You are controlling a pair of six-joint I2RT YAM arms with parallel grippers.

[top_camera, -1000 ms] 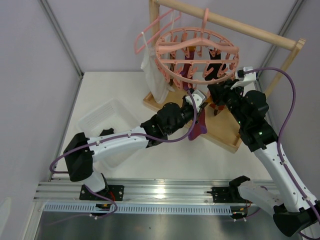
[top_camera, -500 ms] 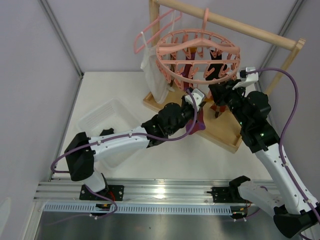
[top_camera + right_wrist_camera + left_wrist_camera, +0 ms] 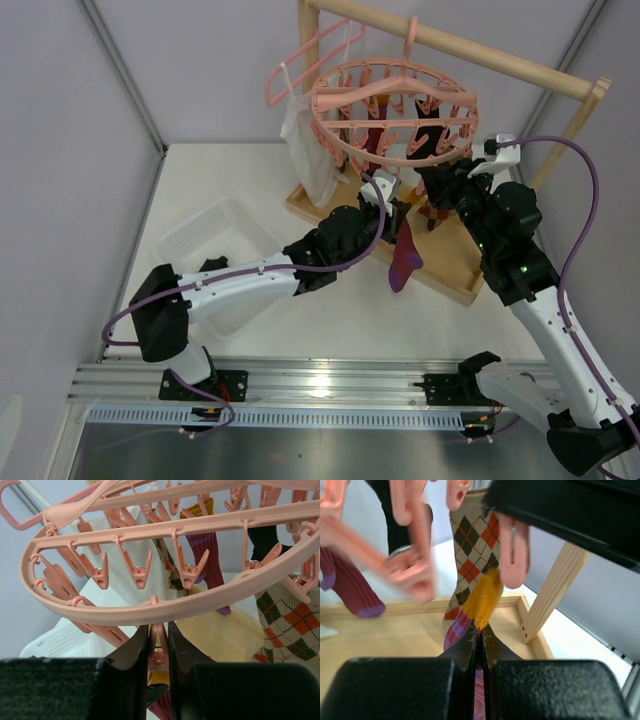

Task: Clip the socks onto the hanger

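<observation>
While the white bin (image 3: 200, 235) is sitting at the left of the table in the top view, one small dark item (image 3: 212, 264) is lying inside it. The round pink hanger (image 3: 392, 105) is hanging from the wooden rod (image 3: 480, 52), and both arms are reaching in beneath it. The left gripper (image 3: 396, 214) is pinching the top of a purple sock (image 3: 404, 262), which is dangling below the ring's near edge, over the wooden base (image 3: 452, 280). The right gripper (image 3: 422, 187) is sitting just beside it, under the ring.

In the left wrist view, the fingers are pressing shut on that sock. Its mustard end (image 3: 483, 597) is sticking up from between them, just below a dangling clip (image 3: 514, 555) and in front of an argyle sock (image 3: 475, 540).

In the right wrist view, the fingers are squeezing a pink clip (image 3: 158, 645) that is hanging under the outer ring.
</observation>
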